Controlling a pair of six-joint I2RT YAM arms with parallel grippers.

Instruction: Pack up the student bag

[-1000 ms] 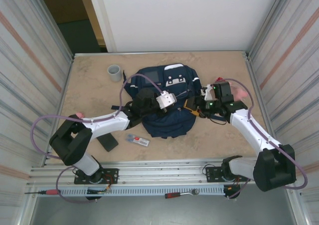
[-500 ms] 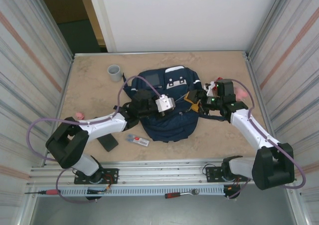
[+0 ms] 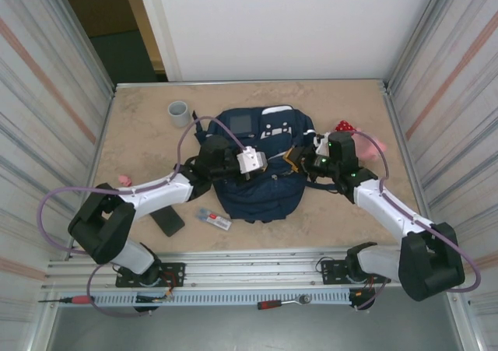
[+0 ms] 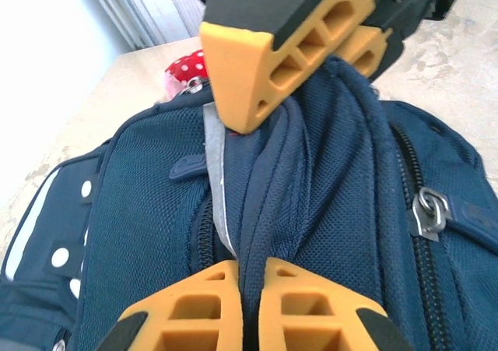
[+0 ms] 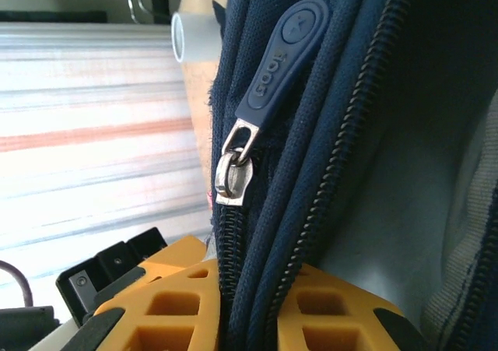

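Bright, even light — soft shadows; wrist views overexposed at left, student bag (image 4: 156, 211) fabric sharp.

The red dotted thing (image 4: 185, 64) sits half hidden behind the student bag (image 4: 140, 211).

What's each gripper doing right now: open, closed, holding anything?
Left gripper: closed, pinching a fold of the student bag fabric.
Right gripper: closed, clamped on the student bag's zippered edge.
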